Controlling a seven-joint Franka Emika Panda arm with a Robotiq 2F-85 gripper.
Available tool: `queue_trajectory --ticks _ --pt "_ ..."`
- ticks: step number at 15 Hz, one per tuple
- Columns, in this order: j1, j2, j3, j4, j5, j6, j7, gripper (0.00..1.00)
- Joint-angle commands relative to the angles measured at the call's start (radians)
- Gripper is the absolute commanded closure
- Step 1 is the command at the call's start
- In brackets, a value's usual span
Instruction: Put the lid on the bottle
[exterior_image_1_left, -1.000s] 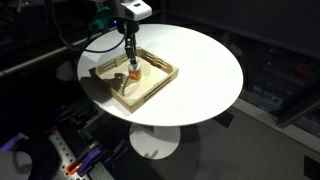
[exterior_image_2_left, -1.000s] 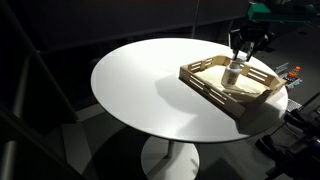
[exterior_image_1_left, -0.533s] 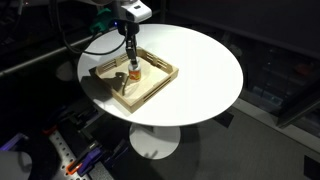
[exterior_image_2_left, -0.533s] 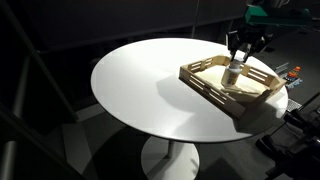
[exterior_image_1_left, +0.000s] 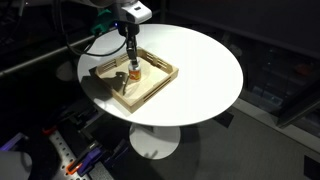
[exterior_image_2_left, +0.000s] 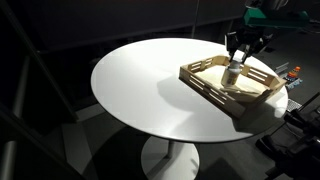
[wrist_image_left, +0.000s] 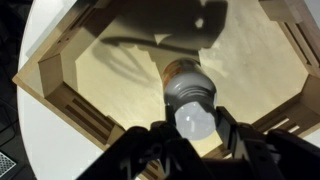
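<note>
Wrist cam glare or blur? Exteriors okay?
Wrist view: lid blown out white, fingers dark and soft, hard shadow across the wooden tray floor. Both exterior views: dark surroundings, bright table, bottle tiny.

Wrist view: gripper (wrist_image_left: 196, 135) fingers blurred, cut off at bottom edge; grip on lid (wrist_image_left: 194, 116) unclear. Lid hides part of bottle (wrist_image_left: 182, 72). In exterior view 1 lid too small to resolve.

There is one round white table (exterior_image_1_left: 205, 55) and one square wooden tray (exterior_image_1_left: 155, 88) with slatted sides. I count also one squat amber-orange bottle (exterior_image_1_left: 133, 73) with a pale label band, and one small round white lid (wrist_image_left: 196, 122).
</note>
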Motion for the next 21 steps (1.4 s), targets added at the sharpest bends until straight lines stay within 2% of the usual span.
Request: queue_trajectory --ticks 1,11,21 --pt "-0.015 -0.002 0.013 -0.003 0.024 0.030 -0.048 0.81" --pt "-0.017 0.002 0.018 0.002 0.072 0.028 -0.091 0.81" --pt "-0.010 -0.021 0.003 0.006 0.039 -0.009 -0.050 0.81"
